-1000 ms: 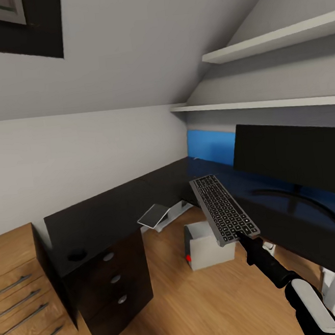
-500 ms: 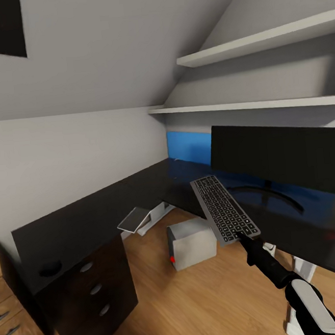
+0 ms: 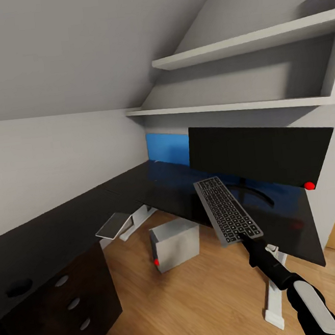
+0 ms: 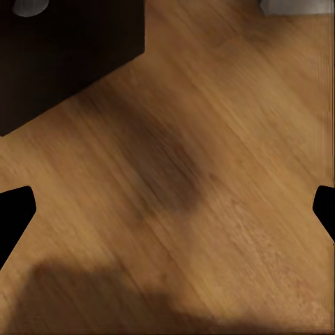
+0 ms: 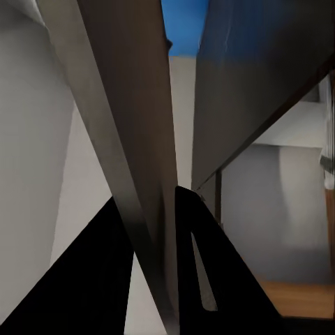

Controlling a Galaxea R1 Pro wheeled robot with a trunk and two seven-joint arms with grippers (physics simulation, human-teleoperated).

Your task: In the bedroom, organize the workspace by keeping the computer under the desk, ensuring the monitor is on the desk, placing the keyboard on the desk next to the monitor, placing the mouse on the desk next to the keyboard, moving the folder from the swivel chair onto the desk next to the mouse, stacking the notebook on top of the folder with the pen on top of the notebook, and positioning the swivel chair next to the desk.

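Right now the right gripper [image 3: 242, 237] is clamped on the near short edge of the keyboard [image 3: 226, 210], holding it up in the air, tilted, w/ the key side facing up. Keyboard hangs over the front edge of the desk [image 3: 138, 185], its far end over the desktop just in front of the monitor [image 3: 258, 153], near end out over the wood floor [image 3: 200, 297]. In the right wrist view the keyboard [image 5: 129, 139] shows edge-on as a grey slab running away from the camera, pinched between the two dark fingers [image 5: 202, 265], w/ the desk top [image 5: 258, 77] beside it.

Monitor stands on the desk's right wing, screen dark, small red dot at its lower right corner; blue wall panel [image 3: 168, 148] behind it to the left. Computer [image 3: 175, 243] sits on the floor under the desk, near the inner corner, red light on its front lower edge. Two white shelves [image 3: 230, 74] on the wall above the monitor. Desk's left wing has drawers w/ round silver knobs [image 3: 73, 303].

Left gripper [image 4: 167, 209] is spread wide, fingertips at opposite edges of the left wrist view, nothing between them, over bare wood floor [image 4: 209, 174], w/ a corner of the black drawer block [image 4: 63, 49] close by.
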